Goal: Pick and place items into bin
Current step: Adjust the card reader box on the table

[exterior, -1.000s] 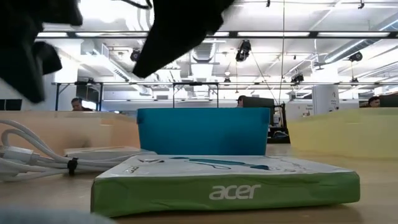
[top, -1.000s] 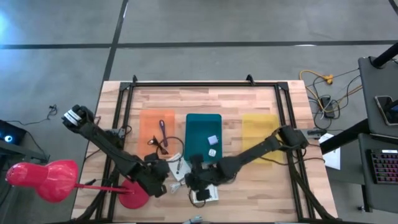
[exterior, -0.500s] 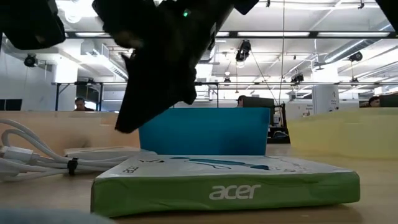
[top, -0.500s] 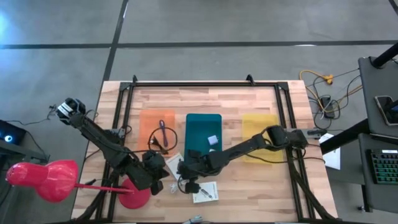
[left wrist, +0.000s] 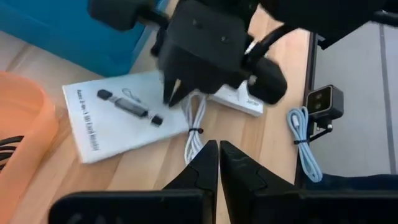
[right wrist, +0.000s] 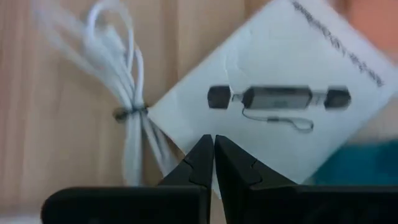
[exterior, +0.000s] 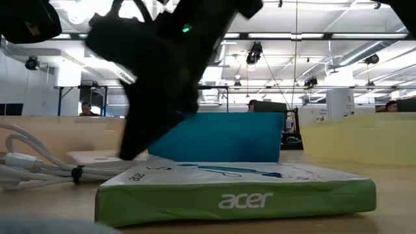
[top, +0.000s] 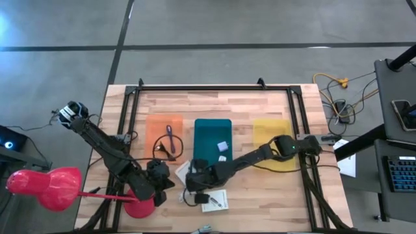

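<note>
A flat white packet (right wrist: 280, 99) printed with a dark USB stick lies flat on the table in front of the teal bin (top: 213, 133), also seen as the packet (left wrist: 118, 121). A bundled white cable (right wrist: 127, 112) lies beside it. My right gripper (right wrist: 213, 155) is shut and points down over the packet's edge next to the cable. My left gripper (left wrist: 217, 165) is shut and hovers near the table's near-left part, facing the right gripper (left wrist: 199, 56). The orange bin (top: 162, 123) holds a purple stick (top: 169, 133) and a black wiry piece (top: 166, 151). A white cube (top: 222, 146) lies in the teal bin. My right gripper's shut fingertips (right wrist: 202, 155) stand low over the white packet's edge (right wrist: 180, 134), coming from above. I cannot tell whether they touch it or the cable.
A green-edged acer box (exterior: 234, 192) lies flat at the near edge, right of the right gripper. The yellow bin (top: 273, 140) stands at the right. The pink-red stand (top: 45, 188) has its base (top: 140, 208) near my left gripper. A small webcam (left wrist: 323, 102) sits past the table edge.
My right gripper has moved from over the acer box toward the table's left and come down, now over the white packet and cable. My left gripper has risen.
</note>
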